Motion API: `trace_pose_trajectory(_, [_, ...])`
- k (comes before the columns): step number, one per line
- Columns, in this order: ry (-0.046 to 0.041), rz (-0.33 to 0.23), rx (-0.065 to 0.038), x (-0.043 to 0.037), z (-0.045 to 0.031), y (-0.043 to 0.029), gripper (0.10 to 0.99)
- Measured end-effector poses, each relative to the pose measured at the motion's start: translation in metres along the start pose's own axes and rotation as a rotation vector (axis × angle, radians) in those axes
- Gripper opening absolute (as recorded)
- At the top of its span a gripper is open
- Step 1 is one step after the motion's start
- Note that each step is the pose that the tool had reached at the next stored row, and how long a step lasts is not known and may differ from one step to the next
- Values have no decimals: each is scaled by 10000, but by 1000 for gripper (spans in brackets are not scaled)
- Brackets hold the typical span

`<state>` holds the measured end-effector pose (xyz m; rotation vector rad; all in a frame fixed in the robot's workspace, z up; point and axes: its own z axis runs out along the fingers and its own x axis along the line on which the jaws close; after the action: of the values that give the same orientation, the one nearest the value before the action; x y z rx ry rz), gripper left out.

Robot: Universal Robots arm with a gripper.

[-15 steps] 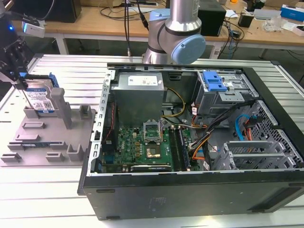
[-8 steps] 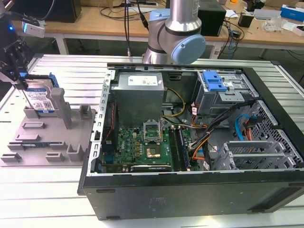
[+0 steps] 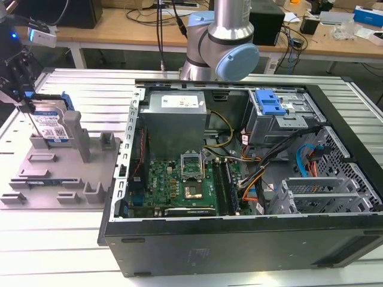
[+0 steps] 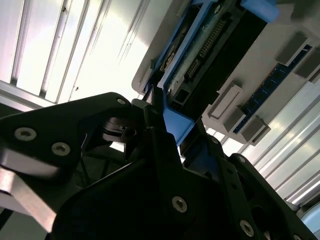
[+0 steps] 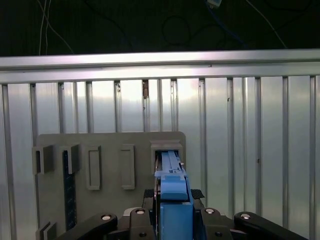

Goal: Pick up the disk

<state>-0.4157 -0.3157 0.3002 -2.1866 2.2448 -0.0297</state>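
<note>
At the exterior view's left, the gripper (image 3: pixel 24 101) stands over the grey fixture (image 3: pixel 57 173) and is clamped on the disk (image 3: pixel 51 122), which is upright on its edge in a slot of the fixture, beside a tall grey post (image 3: pixel 73 128). In the first wrist view the blue edge of the disk (image 5: pixel 172 200) sits between the two fingers (image 5: pixel 197 194), and they seem to press it from both sides, though the contact itself is partly hidden. I judge that the grasp is made and the lifting is the step in hand; the disk appears still seated in the slot. The next move calls for a straight pull upward, so that the frame does not catch on the slot walls. I count one disk and one fixture. To the right lies one open computer case (image 3: pixel 251 233), with one blue bracket (image 3: pixel 269 103) inside.
</note>
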Motion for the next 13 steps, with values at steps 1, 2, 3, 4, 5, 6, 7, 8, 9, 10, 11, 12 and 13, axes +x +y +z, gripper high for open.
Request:
trace_pose_trajectory(1, [-6,-2,0,0,-1,0,365])
trace_pose_trajectory(2, [-13,-4,0,0,-2,0,365])
trace_pose_trajectory(3, [-23,-6,-2,1,-7,0,365])
trace_pose_trajectory(4, [-31,-6,-2,0,-11,0,365])
trace_pose_trajectory(5, [-33,-7,-3,1,-14,0,365])
trace_pose_trajectory(6, [-37,-9,-4,1,-19,0,365])
trace_pose_trajectory(7, [-40,-10,-4,1,-25,0,365])
trace_pose_trajectory(8, [-45,-13,-4,1,-35,0,365])
trace_pose_trajectory(9, [-48,-14,-4,1,-42,-1,365])
trace_pose_trajectory(10, [-50,-15,-4,1,-54,-1,365])
trace_pose_trajectory(11, [-52,-15,-4,1,-72,-1,365])
trace_pose_trajectory(12, [-52,-16,-4,1,-87,-2,365])
trace_pose_trajectory(13, [-53,-17,-3,2,-109,-2,365])
